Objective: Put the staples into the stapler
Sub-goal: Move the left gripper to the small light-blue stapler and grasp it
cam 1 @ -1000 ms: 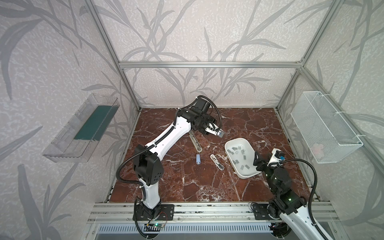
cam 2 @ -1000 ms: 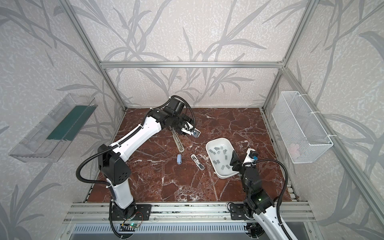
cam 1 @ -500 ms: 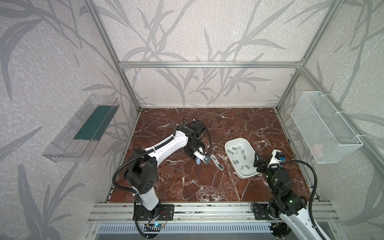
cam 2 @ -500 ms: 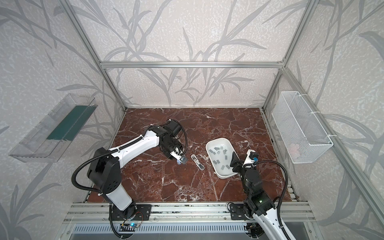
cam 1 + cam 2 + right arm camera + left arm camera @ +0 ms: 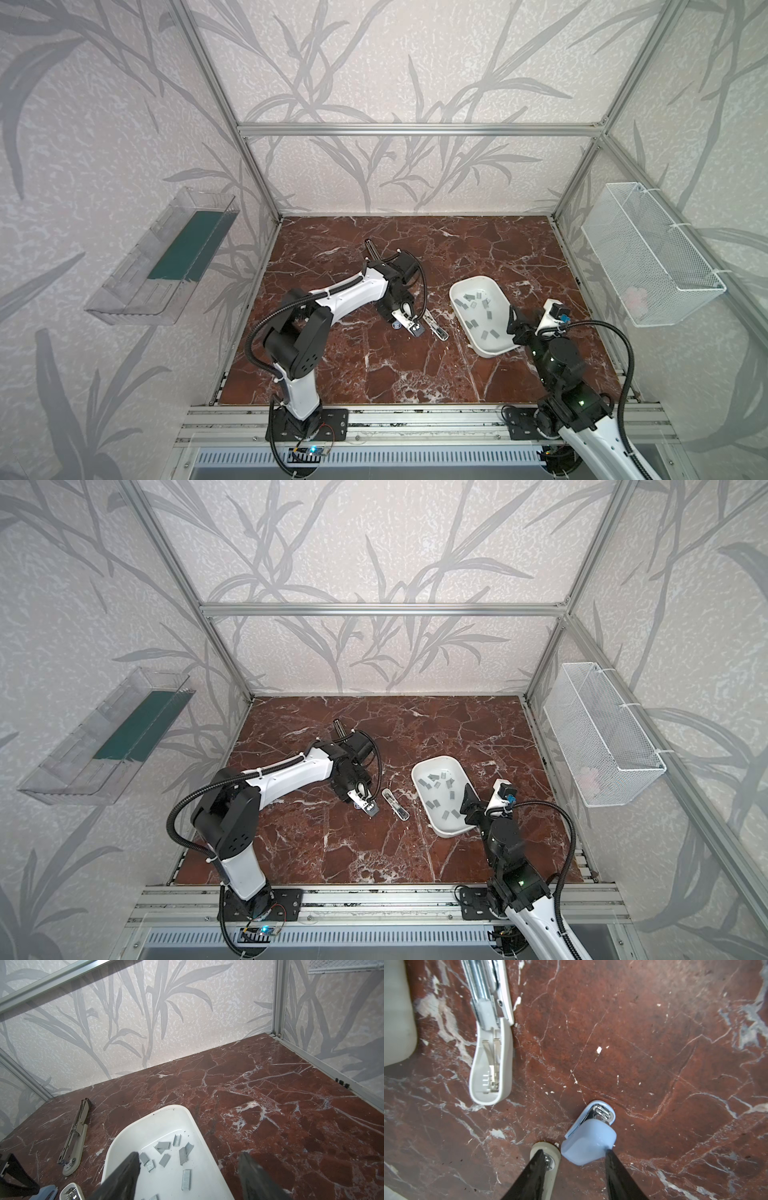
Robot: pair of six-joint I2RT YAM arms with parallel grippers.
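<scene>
Dozen-odd small flat grey metal staples [image 5: 186, 1177], loose in a shallow white plastic tray [image 5: 158, 1124] on the red-brown marble tabletop [image 5: 457, 241].
Over the tray's edge the right gripper [image 5: 189, 1154] hovers, jaws wide, empty; grey-white plastic stapler [image 5: 489, 1043] lies opened beside the tray; left gripper [image 5: 574, 1151] straddles small light-blue stapler [image 5: 588, 1142], grasp unclear.

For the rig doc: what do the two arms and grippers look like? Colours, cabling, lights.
Both match: white shells on the long links of the left arm and right arm, chunky black joint housings. A black corrugated cable loops outside each. The left gripper and right gripper have slim, tapered black fingers. A small green light glows on the right arm.
</scene>
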